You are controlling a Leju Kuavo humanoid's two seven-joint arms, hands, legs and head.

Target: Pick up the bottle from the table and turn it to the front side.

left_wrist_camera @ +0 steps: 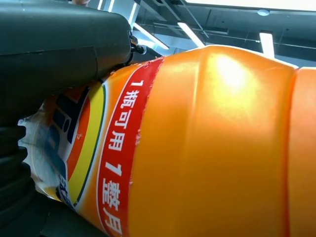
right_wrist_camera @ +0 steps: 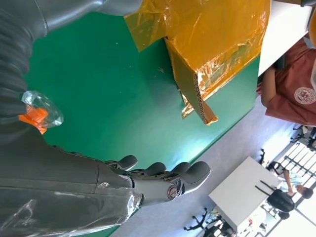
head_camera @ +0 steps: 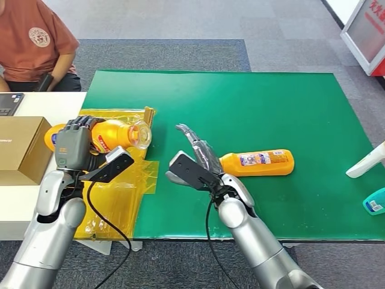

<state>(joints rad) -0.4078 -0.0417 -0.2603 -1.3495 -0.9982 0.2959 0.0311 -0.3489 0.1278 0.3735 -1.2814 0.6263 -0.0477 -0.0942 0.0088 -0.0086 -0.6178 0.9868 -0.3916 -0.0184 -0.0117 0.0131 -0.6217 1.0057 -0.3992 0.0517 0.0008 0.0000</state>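
Left hand (head_camera: 73,144) grips an orange bottle (head_camera: 115,133) sideways; right hand (head_camera: 196,161) hovers flat, fingers extended, holding nothing.

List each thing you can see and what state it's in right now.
Left hand: grips an orange bottle.
Held bottle: lifted, lying sideways, clear cap on.
Right hand: open, holding nothing, above the green mat.
Second bottle: lying on its side on the mat.
Yellow-taped cardboard: flattened on the table.

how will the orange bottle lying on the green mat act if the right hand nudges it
The orange bottle lies on its side, so it may well roll. Its glossy plastic looks slippery. The right hand beside it is open.
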